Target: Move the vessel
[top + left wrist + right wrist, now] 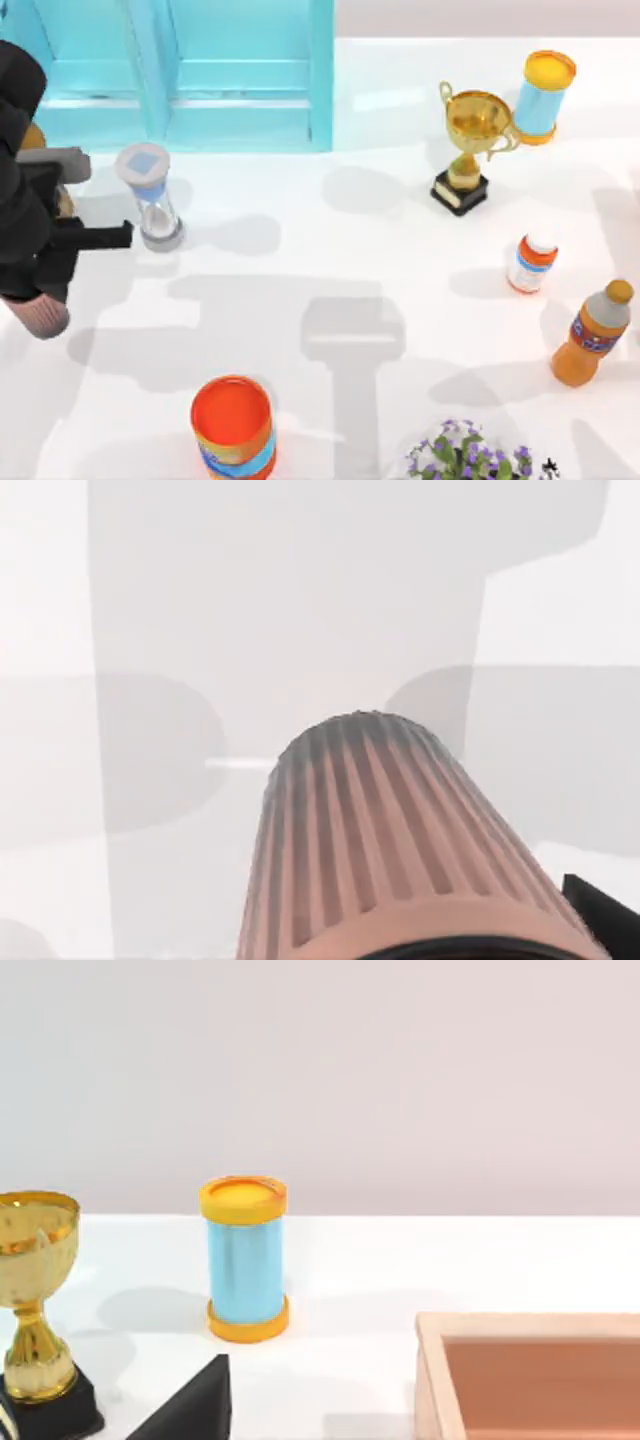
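Observation:
The vessel [40, 316] is a small ribbed pinkish-brown tumbler at the table's left edge, poking out from under my black left arm. In the left wrist view the vessel [385, 850] sits very close, its narrow base pointing away over the white table. My left gripper [430, 950] is shut on its rim, with one dark fingertip [600, 920] beside it. My right arm is parked off to the right, and a dark piece of its gripper [190, 1405] shows in the right wrist view.
An hourglass [150, 195] stands just right of my left arm. A cyan cabinet [200, 70] is behind it. An orange can [233, 425] and a plant [465, 460] are in front. On the right are a gold trophy [470, 140], a blue-and-yellow can [543, 95] and two bottles [530, 262] [592, 335]. A wooden box [530, 1325] stands nearby.

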Controlling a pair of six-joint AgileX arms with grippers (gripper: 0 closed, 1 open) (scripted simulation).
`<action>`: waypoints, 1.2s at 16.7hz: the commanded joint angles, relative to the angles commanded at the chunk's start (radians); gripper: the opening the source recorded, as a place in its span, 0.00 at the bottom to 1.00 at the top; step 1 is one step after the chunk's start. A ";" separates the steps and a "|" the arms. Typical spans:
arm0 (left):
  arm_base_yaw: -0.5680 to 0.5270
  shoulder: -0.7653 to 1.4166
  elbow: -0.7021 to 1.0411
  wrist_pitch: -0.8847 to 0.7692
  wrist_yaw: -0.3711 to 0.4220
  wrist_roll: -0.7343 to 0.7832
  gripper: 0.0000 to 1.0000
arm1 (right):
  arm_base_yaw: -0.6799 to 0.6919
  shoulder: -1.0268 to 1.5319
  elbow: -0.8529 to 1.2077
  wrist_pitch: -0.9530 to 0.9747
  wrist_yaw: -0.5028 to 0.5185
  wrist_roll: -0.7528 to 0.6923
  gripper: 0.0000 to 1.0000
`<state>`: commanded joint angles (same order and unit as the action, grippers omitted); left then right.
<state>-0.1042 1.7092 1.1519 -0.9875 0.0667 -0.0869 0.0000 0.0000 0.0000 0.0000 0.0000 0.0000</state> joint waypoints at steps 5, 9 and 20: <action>0.004 0.034 -0.085 0.111 0.003 0.009 0.00 | 0.000 0.000 0.000 0.000 0.000 0.000 1.00; 0.004 0.034 -0.085 0.111 0.003 0.009 0.08 | 0.000 0.000 0.000 0.000 0.000 0.000 1.00; 0.004 0.034 -0.085 0.111 0.003 0.009 0.90 | 0.000 0.000 0.000 0.000 0.000 0.000 1.00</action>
<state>-0.1006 1.7437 1.0670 -0.8764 0.0694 -0.0781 0.0000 0.0000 0.0000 0.0000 0.0000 0.0000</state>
